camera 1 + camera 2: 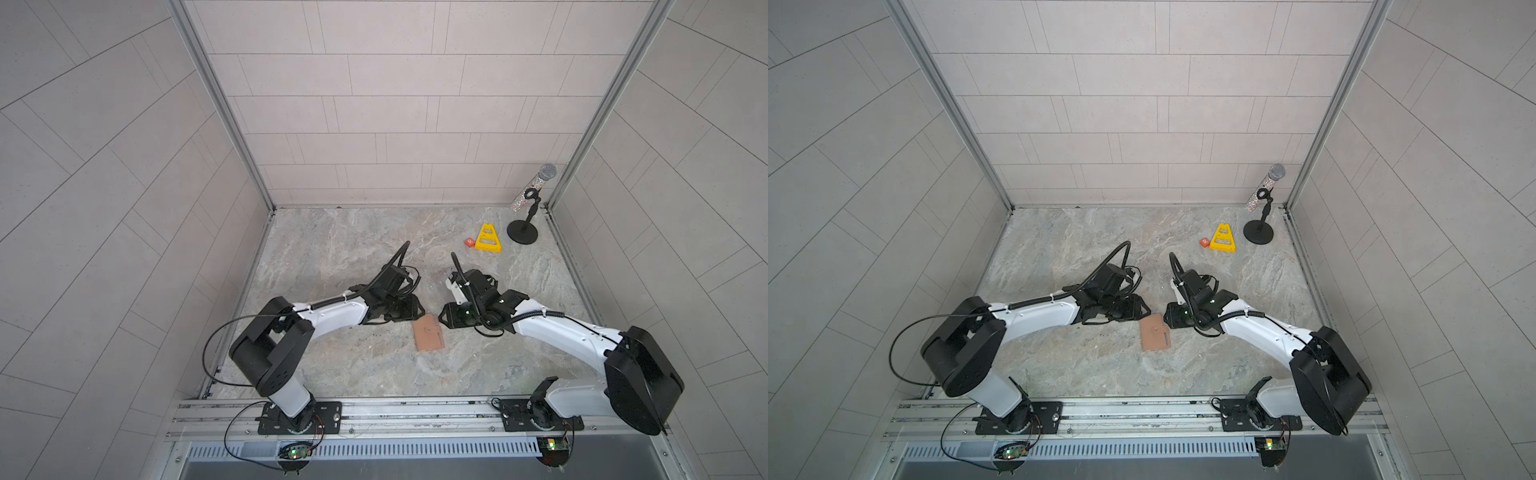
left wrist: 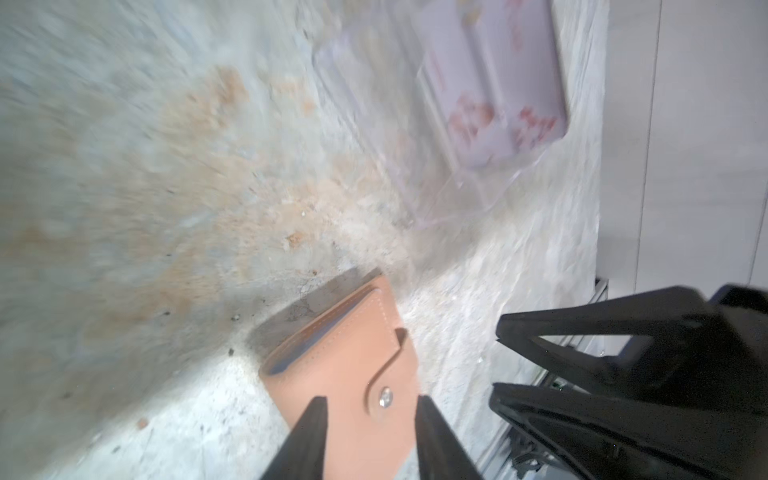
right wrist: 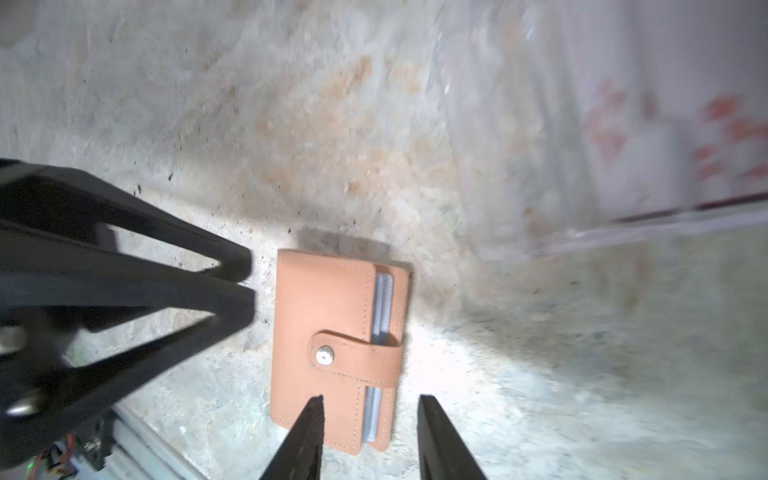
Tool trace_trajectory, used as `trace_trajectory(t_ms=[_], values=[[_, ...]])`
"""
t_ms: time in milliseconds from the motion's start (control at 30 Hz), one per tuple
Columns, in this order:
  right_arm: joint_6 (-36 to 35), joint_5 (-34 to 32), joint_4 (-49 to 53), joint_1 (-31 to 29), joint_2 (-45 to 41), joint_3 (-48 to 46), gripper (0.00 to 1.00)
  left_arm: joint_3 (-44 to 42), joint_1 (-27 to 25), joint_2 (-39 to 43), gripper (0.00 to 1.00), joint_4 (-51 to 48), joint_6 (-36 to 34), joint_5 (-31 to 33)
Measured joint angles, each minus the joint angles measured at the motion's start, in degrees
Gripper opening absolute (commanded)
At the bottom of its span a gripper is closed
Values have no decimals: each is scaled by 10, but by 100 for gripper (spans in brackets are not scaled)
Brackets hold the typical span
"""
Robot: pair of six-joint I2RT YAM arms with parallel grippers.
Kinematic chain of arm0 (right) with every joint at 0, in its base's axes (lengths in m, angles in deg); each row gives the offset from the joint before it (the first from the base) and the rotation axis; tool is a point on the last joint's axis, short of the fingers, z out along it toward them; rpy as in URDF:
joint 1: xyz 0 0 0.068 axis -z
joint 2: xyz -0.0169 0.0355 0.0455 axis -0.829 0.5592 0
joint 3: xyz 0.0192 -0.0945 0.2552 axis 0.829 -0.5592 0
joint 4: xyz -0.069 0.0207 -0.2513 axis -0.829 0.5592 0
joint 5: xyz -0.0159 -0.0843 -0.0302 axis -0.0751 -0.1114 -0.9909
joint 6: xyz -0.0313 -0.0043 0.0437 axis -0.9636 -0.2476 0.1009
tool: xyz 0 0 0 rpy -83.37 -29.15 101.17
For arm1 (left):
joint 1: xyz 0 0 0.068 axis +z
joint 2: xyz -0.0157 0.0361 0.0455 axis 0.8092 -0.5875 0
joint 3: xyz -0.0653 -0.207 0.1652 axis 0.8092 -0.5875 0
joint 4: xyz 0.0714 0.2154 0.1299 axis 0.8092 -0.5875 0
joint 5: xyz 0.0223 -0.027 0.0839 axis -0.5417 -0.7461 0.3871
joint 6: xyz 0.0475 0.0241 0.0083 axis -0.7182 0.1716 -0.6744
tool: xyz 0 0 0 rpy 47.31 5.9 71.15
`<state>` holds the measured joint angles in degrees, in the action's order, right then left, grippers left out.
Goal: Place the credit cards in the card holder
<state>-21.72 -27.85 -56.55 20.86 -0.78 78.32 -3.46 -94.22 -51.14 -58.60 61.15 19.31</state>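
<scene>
The card holder point(image 1: 429, 338) point(image 1: 1155, 332) is a tan-pink leather wallet. It lies flat on the marble table between my two grippers, snapped shut, with bluish sleeves showing at its edge point(image 3: 382, 307). My left gripper point(image 1: 420, 309) point(image 2: 370, 401) is open, its fingers hovering over the holder's snap end point(image 2: 345, 374). My right gripper point(image 1: 441, 321) point(image 3: 370, 399) is also open and holds nothing, just over the holder's corner point(image 3: 328, 316). Pale lilac credit cards point(image 2: 498, 83) point(image 3: 665, 145) stand blurred in a clear acrylic stand beyond the holder.
At the back right stand a yellow triangular piece point(image 1: 488, 239), a small orange block point(image 1: 469, 242) and a microphone on a black stand point(image 1: 524, 226). A metal rail point(image 1: 415, 411) runs along the table's front edge. Tiled walls close in three sides.
</scene>
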Motion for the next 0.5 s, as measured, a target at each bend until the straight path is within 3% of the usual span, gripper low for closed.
trace_trajectory(t_ms=[100, 267, 367, 500], values=[[-16, -103, 31, 0, -43, 10, 47, 44, 5, 50, 62, -78, -48, 96], [-52, -311, 62, 21, -115, 7, 53, 59, 21, 113, 72, -153, -117, 339], [-78, -402, 59, 70, -140, 1, 54, 24, 40, 135, 74, -140, -155, 468], [-113, -483, 21, 146, -157, -31, 57, -33, 74, 148, 77, -97, -203, 589]])
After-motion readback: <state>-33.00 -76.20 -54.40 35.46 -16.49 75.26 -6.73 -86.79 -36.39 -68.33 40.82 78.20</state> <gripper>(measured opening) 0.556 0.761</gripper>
